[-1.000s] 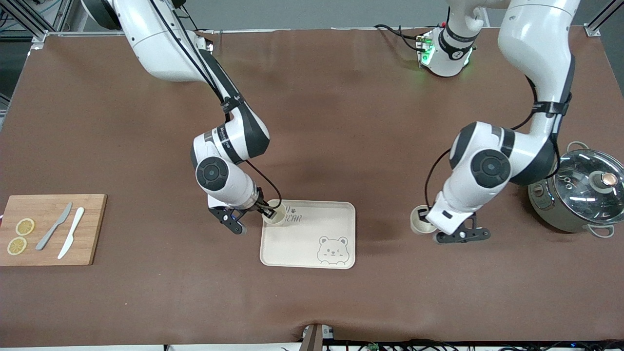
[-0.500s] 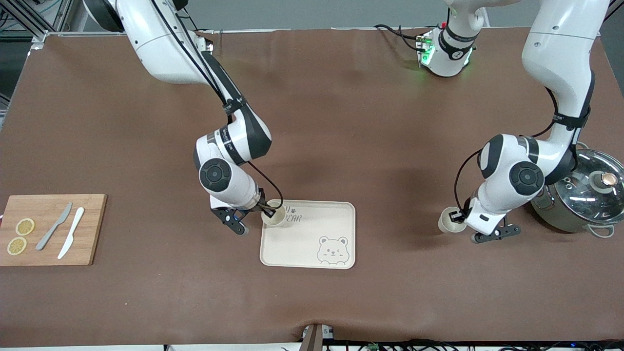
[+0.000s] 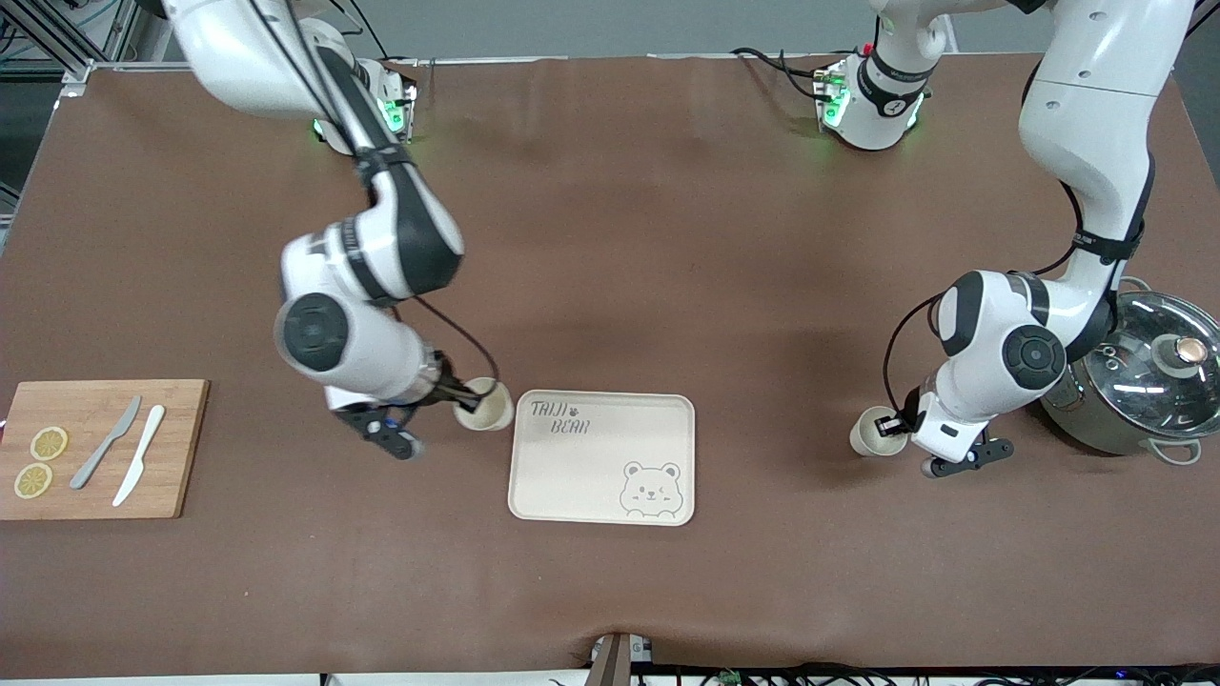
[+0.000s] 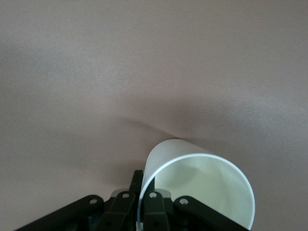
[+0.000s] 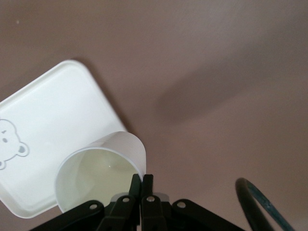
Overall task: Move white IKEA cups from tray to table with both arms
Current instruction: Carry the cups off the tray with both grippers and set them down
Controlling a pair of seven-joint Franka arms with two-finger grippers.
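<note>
My right gripper [image 3: 459, 394] is shut on the rim of a white IKEA cup [image 3: 484, 406], held just off the tray's [image 3: 600, 476] edge toward the right arm's end. In the right wrist view its fingers [image 5: 136, 185] pinch the cup's wall [image 5: 103, 166], with the bear-printed tray [image 5: 43, 130] beside it. My left gripper [image 3: 896, 425] is shut on the rim of the second cup [image 3: 872, 432], low over the table between the tray and the pot. In the left wrist view the fingers [image 4: 153, 198] clamp that cup's wall [image 4: 192, 183] over bare brown table.
A steel pot with a glass lid [image 3: 1139, 381] stands close to the left arm's elbow. A wooden cutting board [image 3: 105, 476] with two knives and lemon slices lies at the right arm's end. The tray holds no cups.
The right gripper carried its cup from the tray's corner off the tray toward the right arm's end. The left gripper carried its cup away from the tray toward the pot, then held nearly still.
</note>
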